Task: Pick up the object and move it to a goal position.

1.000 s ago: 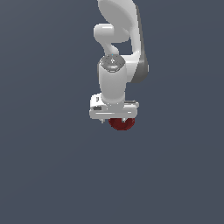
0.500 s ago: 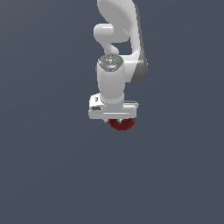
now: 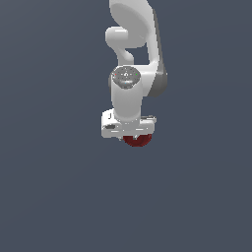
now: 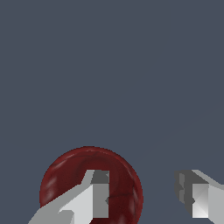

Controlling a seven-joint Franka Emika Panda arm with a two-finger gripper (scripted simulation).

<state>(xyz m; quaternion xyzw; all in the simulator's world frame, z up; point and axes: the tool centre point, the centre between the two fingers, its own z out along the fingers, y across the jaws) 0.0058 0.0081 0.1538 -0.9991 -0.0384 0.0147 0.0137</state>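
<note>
The object, a dark red bowl (image 4: 65, 183), lies on the flat grey ground beneath my gripper (image 4: 146, 197). The gripper is open, with a wide gap between its two fingers. One finger (image 4: 94, 197) overlaps the bowl in the wrist view, and the other finger (image 4: 199, 197) stands well apart from it. The bowl sits off-centre, mostly under the first finger rather than in the gap. In the exterior view the bowl (image 3: 137, 141) peeks out just below the white hand (image 3: 129, 125), which hides most of the fingers.
A plain dark grey surface fills both views. The white arm (image 3: 135, 29) rises above the hand, with a grey round disc (image 3: 126, 77) on the wrist. No goal marker shows.
Hardly anything has moved. The hand and the bowl stay in about the same place, and the grey disc on the wrist sits slightly lower.
</note>
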